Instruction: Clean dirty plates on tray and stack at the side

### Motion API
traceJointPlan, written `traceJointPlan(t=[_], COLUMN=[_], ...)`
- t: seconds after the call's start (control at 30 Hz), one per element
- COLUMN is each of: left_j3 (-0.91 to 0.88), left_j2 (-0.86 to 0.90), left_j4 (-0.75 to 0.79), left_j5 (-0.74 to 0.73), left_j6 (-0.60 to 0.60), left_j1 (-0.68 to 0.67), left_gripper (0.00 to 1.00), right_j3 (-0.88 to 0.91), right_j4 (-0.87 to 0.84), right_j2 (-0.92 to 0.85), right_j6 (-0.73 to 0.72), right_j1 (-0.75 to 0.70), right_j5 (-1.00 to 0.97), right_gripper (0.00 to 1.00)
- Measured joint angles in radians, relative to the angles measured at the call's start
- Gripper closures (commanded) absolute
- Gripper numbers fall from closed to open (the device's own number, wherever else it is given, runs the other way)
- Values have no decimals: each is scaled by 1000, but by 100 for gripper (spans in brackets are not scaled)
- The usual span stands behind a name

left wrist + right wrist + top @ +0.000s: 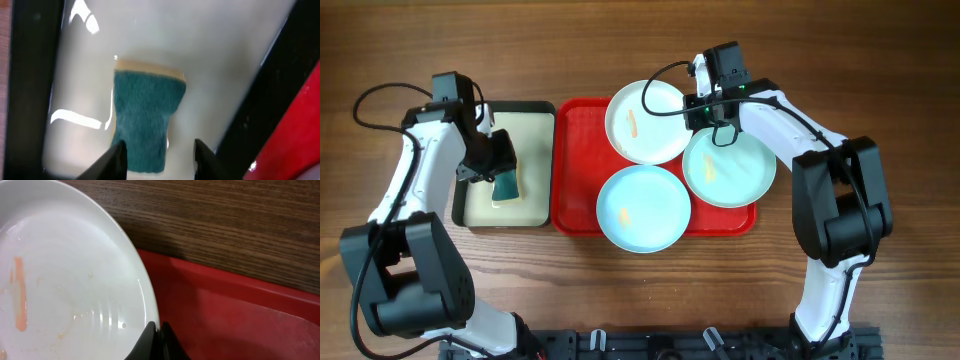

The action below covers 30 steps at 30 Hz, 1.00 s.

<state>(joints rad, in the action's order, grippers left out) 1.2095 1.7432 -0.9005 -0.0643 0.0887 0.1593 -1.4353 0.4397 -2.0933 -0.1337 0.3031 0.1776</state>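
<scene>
Two dark fingers of the right gripper press together on the rim of the white plate — round, so no long axis, face up, with an orange streak on its floor. It overhangs the far edge of the red tray, whose long side runs left to right. The right arm folds in from the right, wrist above the tray's far rim. Just below the gripper lies the right aqua plate, with the front aqua plate nearer the front edge. The left gripper hangs spread — astride a green sponge in the black-rimmed tray.
</scene>
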Motion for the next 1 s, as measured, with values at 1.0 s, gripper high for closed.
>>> traceJointPlan(t=[1.0], left_j3=[-213], left_j2=[1], left_j4=[251], left_j5=[50], left_j6=[-22], left_j1=[0], left_gripper=[62], right_j3=[0], right_j4=[0], right_j2=[0], right_j6=[0], right_j1=[0], right_j5=[0], right_gripper=[94])
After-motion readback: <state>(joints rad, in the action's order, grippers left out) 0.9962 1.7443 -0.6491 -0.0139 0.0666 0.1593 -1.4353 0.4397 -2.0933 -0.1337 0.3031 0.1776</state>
